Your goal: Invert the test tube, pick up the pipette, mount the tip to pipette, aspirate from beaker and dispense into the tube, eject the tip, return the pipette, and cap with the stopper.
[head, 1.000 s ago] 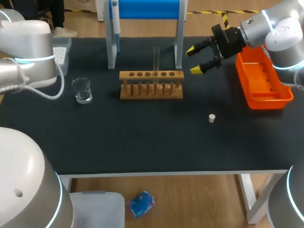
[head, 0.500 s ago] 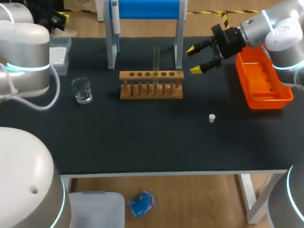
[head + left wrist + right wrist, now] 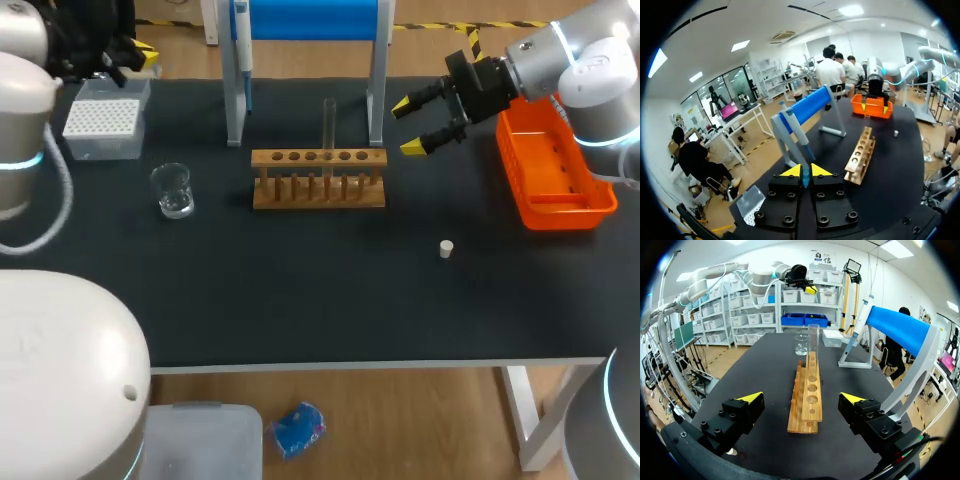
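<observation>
The pipette point(image 3: 243, 60) hangs on the blue stand point(image 3: 310, 20), well apart from the left gripper point(image 3: 805, 171), whose 2 fingers are together on a thin item (right gripper point(image 3: 406, 127) gapes near the test tube point(image 3: 328, 125))

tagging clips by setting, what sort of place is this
Most likely a lab bench set up for pipetting work: a wooden rack holding an upright test tube, a pipette hanging on a blue stand, and a glass beaker on the black table.
</observation>
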Controlling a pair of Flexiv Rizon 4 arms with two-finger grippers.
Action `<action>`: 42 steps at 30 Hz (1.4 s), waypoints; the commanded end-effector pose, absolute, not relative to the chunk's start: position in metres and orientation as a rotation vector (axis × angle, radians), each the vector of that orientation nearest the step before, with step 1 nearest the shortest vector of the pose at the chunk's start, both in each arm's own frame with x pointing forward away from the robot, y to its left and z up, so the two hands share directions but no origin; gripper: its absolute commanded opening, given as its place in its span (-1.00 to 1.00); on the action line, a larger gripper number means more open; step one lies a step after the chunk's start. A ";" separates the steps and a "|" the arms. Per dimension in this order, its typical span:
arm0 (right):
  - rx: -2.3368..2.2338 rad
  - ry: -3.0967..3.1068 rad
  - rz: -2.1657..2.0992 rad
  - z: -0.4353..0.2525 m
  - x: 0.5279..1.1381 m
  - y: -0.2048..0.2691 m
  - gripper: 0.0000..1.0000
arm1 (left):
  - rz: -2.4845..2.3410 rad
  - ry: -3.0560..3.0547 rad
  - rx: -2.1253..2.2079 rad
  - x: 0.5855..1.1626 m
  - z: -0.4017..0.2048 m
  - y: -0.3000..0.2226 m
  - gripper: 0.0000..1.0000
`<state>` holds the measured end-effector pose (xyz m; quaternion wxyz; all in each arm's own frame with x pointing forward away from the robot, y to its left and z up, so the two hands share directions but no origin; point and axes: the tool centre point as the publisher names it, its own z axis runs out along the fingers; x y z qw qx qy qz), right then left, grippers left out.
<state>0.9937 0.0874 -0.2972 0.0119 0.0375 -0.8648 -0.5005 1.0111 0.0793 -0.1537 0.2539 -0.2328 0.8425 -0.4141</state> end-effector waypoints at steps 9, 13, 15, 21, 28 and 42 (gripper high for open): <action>0.119 -2.696 -1.560 -0.297 0.994 0.087 1.00 | -1.189 2.430 -0.500 0.989 -0.132 0.068 -1.00; 0.119 -2.696 -1.560 -0.297 0.994 0.087 1.00 | -1.224 2.494 -0.337 0.950 -0.114 0.030 -1.00; 0.119 -2.696 -1.560 -0.297 0.994 0.087 1.00 | -1.254 2.536 -0.262 0.927 -0.107 0.010 -1.00; 0.119 -2.696 -1.560 -0.297 0.994 0.087 1.00 | -1.298 2.664 -0.073 0.861 -0.091 -0.039 -1.00; 0.119 -2.696 -1.560 -0.297 0.994 0.087 1.00 | -1.253 2.711 -0.013 0.839 -0.082 -0.057 -1.00; 0.119 -2.696 -1.560 -0.297 0.994 0.087 1.00 | -1.235 2.765 0.025 0.841 -0.089 -0.068 -1.00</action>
